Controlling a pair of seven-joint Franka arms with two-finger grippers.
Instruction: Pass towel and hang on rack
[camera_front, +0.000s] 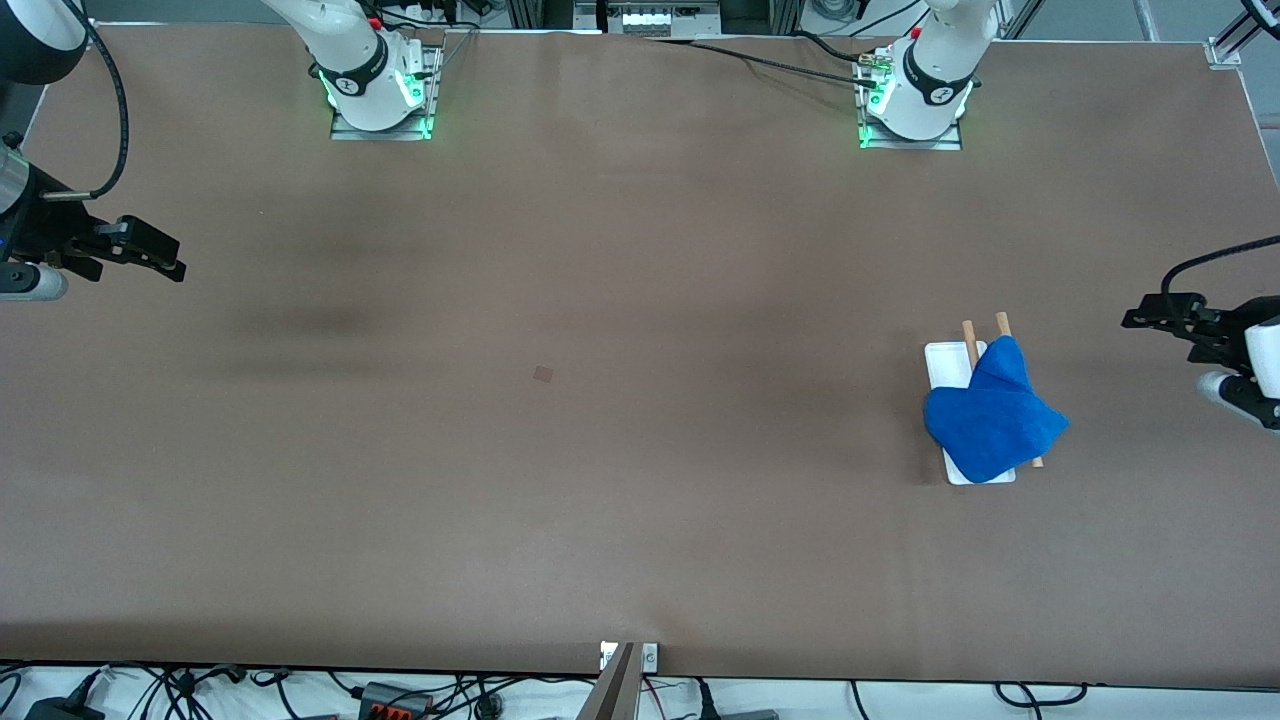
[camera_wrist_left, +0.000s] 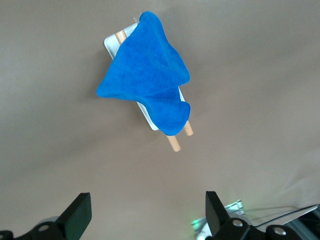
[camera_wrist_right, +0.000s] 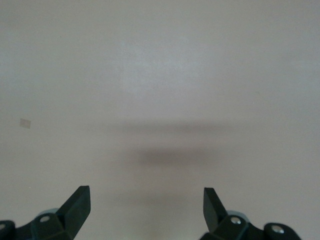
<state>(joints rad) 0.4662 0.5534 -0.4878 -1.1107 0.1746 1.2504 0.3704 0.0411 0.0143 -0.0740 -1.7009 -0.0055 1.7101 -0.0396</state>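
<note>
Towel (camera_front: 993, 412) first: I see the blue microfibre cloth draped over the rack (camera_front: 945, 362), bunched into a rough wedge rather than spread flat, covering most of the two wooden rods (camera_front: 969, 333) so that only their ends poke out, at the end farther from the front camera and, for one rod, at the nearer end too. The rack's white base shows at both ends under the cloth, and it sits toward the left arm's end of the table (camera_front: 600, 450). From the left wrist view I read the same thing: the towel (camera_wrist_left: 145, 82) lies across the rods (camera_wrist_left: 174, 144) with folds hanging off both sides of the base (camera_wrist_left: 111, 43), which I judge is what keeps it in place with nothing holding it. To my eye the hanging is done, if untidily. My left gripper (camera_front: 1150, 318) is up over the table's edge at its own end, well apart from the rack, fingers (camera_wrist_left: 77, 214) spread wide and empty. My right gripper (camera_front: 150, 250) is up over the table at the right arm's end, also with its fingers (camera_wrist_right: 76, 204) parted and nothing between them; only bare brown surface shows below it. I judge both arms are clear so the cloth is not disturbed.
</note>
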